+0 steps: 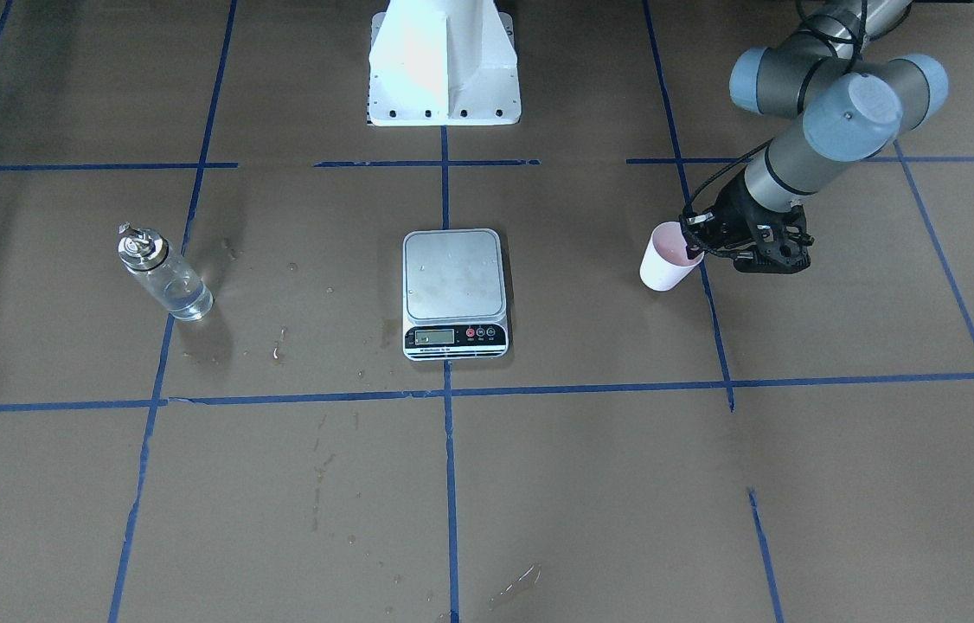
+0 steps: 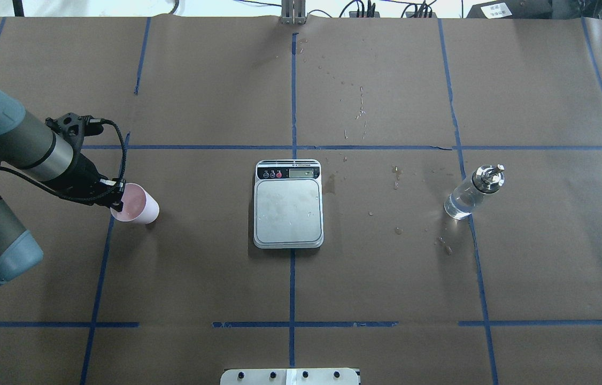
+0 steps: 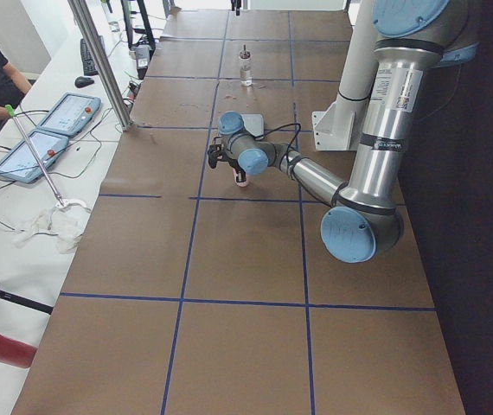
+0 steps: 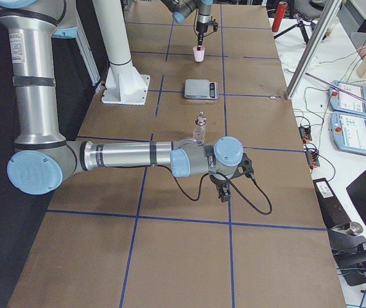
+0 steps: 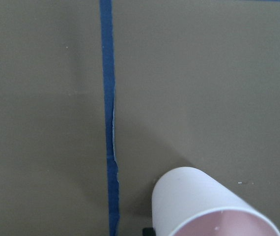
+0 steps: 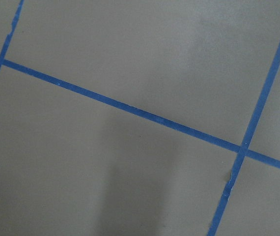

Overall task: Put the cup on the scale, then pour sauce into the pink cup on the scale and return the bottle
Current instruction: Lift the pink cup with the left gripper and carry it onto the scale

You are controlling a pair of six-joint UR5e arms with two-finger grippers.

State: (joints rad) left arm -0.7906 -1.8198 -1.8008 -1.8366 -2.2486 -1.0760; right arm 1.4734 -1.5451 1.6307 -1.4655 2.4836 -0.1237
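Cup (image 5: 213,206) is being pinched at rim by left gripper (image 1: 695,251), well apart from scale (image 2: 288,206), robot's L side. Looking light, thin, crushable: prob. needing gentle grip near rim. Right gripper (image 4: 223,191): open.

The left arm of silver-grey metal tubes (image 2: 39,152) has fat cylindrical joints closed by round pale blue caps (image 1: 852,102). At its end is the black, angular left gripper (image 1: 695,253), with a thin black cable (image 2: 125,149) at the wrist. The right arm of the same silver-grey tubes (image 4: 122,156) bears a small printed label (image 4: 18,45) and dark bands, a black right gripper (image 4: 225,194) and its own black cable (image 4: 271,204). The white pedestal base (image 1: 444,61) has a row of dark bolts (image 1: 428,112).
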